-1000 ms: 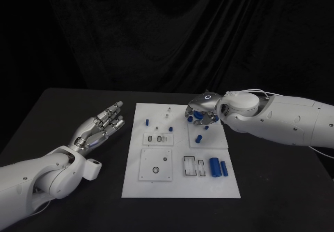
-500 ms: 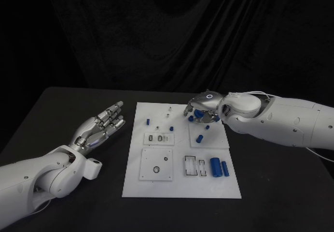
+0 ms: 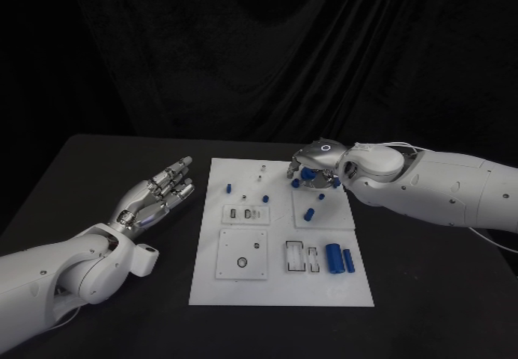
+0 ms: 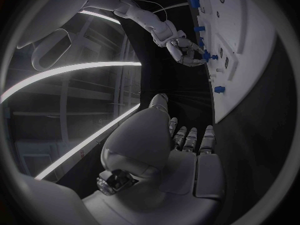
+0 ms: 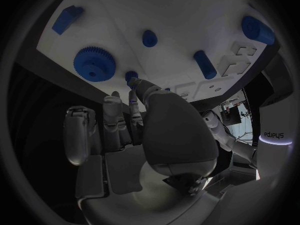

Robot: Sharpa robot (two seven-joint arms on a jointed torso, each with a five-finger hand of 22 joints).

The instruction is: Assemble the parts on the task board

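Over the last second the right robot hand [image 3: 313, 166] had shifted a little toward the far edge of the white board [image 3: 281, 288], while the left robot hand [image 3: 160, 193] had not moved and the blue parts looked unshifted. That suggested the right arm was only adjusting its position over the far right corner, and no part had yet been fitted there.

The right robot hand hovered low over that corner with its fingers curled downward among several small blue pieces. In the right wrist view a fingertip [image 5: 139, 86] sat right at a small blue peg [image 5: 130, 76], with a blue gear [image 5: 95, 63] just beside it on the board. Whether the hand was pinching the peg or merely touching it could not be told.

The left robot hand lay released beside the board's left edge, over the black desk [image 3: 97, 172], fingers straight and apart, holding nothing.

Nearer the robot, two blue cylinders [image 3: 339, 259] lay side by side on the board next to an open rectangular slot, well apart from both hands.
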